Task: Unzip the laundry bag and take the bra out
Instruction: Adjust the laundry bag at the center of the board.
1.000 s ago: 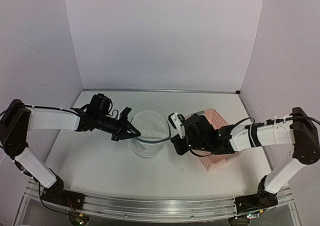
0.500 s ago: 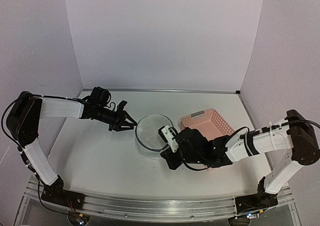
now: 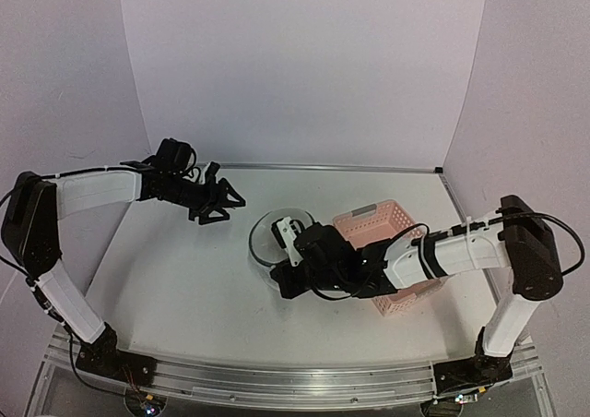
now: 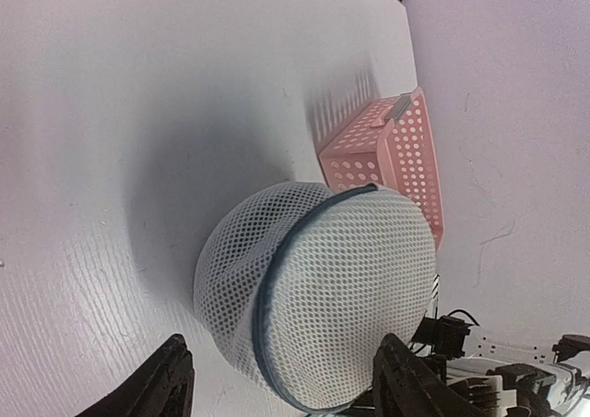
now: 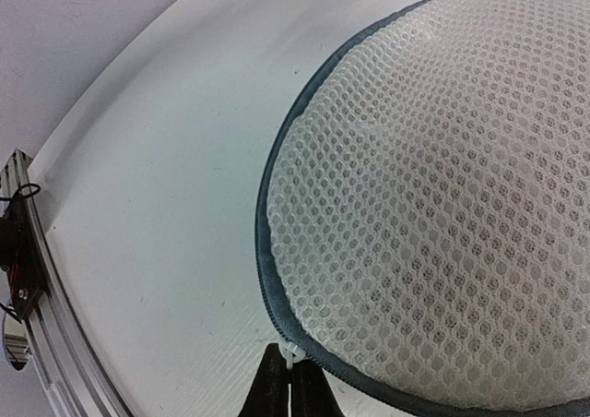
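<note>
The laundry bag (image 3: 265, 237), a white mesh pouch with a dark zipper rim (image 5: 267, 251), lies mid-table. In the right wrist view the bag (image 5: 442, 186) fills the right part of the frame. My right gripper (image 5: 289, 366) is shut on the small white zipper pull (image 5: 293, 354) at the bag's near-left rim, and shows from above as the right gripper (image 3: 284, 281). My left gripper (image 3: 226, 200) hovers left of the bag, open and clear of it. In its own view the left gripper (image 4: 279, 343) faces the bag (image 4: 341, 288) with the jaws wide apart. The bra is hidden.
A pink perforated basket (image 3: 392, 223) stands right of the bag, close behind my right forearm, and shows again as the basket (image 4: 387, 149). White walls close in the table on three sides. The metal rail with the arm bases (image 3: 277, 380) runs along the near edge.
My left gripper has let go of the bag, opened and drawn back a little. My right gripper has travelled left round the bag's near rim with the zipper pull.
</note>
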Controlling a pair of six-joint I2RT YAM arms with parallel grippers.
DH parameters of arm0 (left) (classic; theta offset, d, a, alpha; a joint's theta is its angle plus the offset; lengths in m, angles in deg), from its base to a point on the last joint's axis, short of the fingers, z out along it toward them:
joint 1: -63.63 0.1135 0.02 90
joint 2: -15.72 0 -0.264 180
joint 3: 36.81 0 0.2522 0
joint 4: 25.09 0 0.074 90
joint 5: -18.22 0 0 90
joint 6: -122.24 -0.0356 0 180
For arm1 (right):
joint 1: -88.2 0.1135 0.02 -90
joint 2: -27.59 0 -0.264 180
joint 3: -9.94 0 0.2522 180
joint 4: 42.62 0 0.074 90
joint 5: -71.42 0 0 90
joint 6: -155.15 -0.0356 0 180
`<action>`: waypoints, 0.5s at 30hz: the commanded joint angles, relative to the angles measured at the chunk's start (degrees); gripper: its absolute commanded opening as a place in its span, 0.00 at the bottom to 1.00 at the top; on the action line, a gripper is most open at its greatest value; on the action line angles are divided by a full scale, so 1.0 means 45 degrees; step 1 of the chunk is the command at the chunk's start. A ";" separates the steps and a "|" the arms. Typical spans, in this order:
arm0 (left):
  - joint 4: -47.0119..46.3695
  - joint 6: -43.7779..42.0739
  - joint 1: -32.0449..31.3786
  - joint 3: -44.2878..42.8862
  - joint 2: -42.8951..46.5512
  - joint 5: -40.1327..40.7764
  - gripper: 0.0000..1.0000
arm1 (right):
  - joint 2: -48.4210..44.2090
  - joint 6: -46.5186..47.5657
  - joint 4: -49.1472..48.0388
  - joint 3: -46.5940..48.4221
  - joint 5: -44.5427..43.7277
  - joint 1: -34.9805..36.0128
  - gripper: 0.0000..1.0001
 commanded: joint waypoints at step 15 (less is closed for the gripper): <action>-0.5088 0.4680 -0.1067 0.5536 0.3788 -0.1060 0.73 | 0.1602 -0.0954 -0.0041 0.2959 0.0327 0.0032 0.00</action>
